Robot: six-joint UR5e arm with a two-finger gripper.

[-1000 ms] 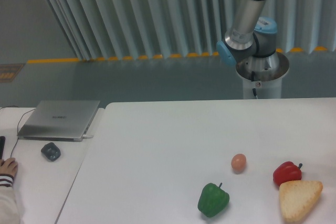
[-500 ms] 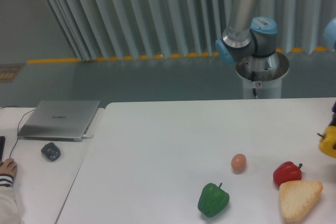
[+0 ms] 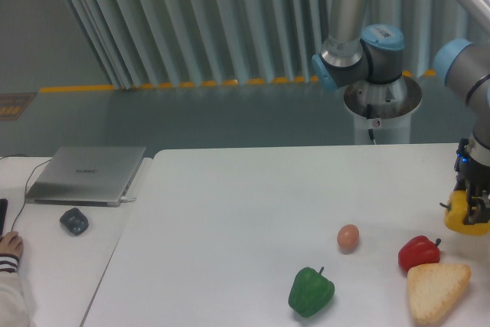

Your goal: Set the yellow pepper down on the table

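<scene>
Laptop [image 3: 86, 174] on the narrower desk at far left carries a faint mark on its lid, too small to read; beside it lie a dark mouse [image 3: 74, 221] and, at the frame's edge, a person's hand [image 3: 11, 245]. None of these has shifted. On the table [image 3: 230, 212] the green pepper [image 3: 311, 291], the egg [image 3: 348, 237], the red pepper [image 3: 418, 253] and the bread wedge [image 3: 436, 289] also sit where they were a second ago. The change is at far right: the arm, absent from that side a second ago and only just entering half a second ago, has swung further in over the table edge. The gripper [image 3: 468, 216] is closed around the yellow pepper [image 3: 465, 213], which hangs above the surface, near the red pepper but apart from it. By my reading the carry is nearly over and lowering and release remain. No other writing is legible.
</scene>
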